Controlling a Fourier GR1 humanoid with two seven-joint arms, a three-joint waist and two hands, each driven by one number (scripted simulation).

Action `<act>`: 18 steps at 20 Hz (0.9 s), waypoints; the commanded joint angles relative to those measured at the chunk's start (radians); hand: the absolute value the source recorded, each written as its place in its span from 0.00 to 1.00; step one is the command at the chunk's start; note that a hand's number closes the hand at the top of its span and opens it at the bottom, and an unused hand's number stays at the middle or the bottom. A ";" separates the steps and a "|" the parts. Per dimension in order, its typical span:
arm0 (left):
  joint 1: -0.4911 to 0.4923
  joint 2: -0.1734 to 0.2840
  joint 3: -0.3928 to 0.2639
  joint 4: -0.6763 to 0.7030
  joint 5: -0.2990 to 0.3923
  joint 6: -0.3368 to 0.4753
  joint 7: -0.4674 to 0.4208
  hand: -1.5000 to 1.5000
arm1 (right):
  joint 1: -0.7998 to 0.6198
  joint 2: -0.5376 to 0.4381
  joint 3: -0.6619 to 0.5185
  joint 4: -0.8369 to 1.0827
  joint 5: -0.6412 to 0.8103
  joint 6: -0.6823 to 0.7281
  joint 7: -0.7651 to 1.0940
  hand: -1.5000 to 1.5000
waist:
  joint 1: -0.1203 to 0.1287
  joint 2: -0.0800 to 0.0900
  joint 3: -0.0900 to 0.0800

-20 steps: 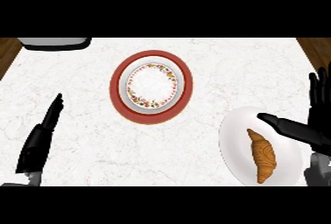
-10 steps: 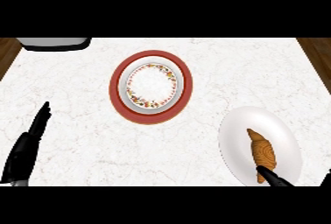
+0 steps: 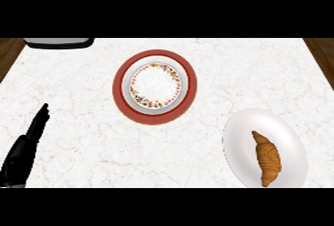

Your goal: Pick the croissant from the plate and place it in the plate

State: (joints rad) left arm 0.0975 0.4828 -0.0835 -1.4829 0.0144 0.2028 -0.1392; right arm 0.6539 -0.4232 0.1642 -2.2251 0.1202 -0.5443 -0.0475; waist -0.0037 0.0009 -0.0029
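croissant [image 3: 267,160] lies lengthwise on the white plate [image 3: 236,141] at the lower right of the marble counter [image 3: 78,88], untouched. well apart, up and to the left, a patterned plate [image 3: 154,84] sits on a red plate [image 3: 122,99]. left hand [image 3: 24,145] shows at the lower left edge, released, fingers straight and pointing up the counter, holding nothing. right hand is out of sight. a dark object [image 3: 58,42] sits at the counter's far left corner.
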 commanded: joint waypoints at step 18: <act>-0.022 -0.046 0.009 -0.001 -0.051 -0.029 0.022 0.50 | -0.403 -0.313 -0.035 0.156 0.056 0.472 0.792 0.00 | 0.016 0.001 0.003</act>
State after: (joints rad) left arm 0.0749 0.4463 -0.0691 -1.4743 -0.0238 0.1761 -0.1310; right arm 0.3225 -0.6860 0.1320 -2.1348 0.1927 -0.1752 0.6878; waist 0.0132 0.0028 -0.0006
